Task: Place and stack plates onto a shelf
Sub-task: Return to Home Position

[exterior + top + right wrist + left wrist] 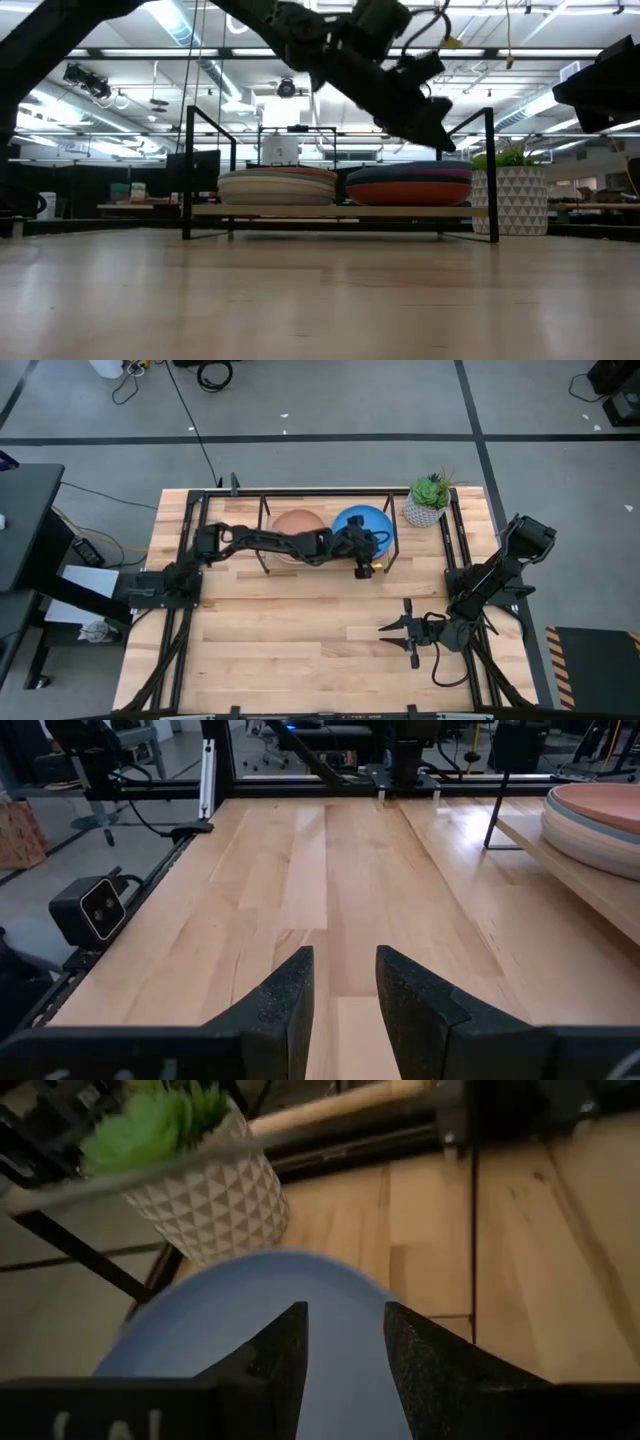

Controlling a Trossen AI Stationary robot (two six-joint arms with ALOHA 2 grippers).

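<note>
The shelf (340,211) stands at the table's far edge and carries two stacks of plates side by side. The left stack (278,186) has the terracotta plate (298,523) on top. The right stack (410,184) has the blue plate (360,520) on top, with orange showing lower down. My left gripper (366,557) (436,128) hovers open just above the near side of the blue plate (230,1320), fingers slanting down and clear of it. My right gripper (402,637) waits open, low over the table's right near part.
A white patterned pot with a green plant (427,503) (510,196) (200,1190) stands right of the shelf, close to the blue plate. Black frame rails run along the table's left and right sides. Bare wooden tabletop (330,870) stretches from the shelf to the near edge.
</note>
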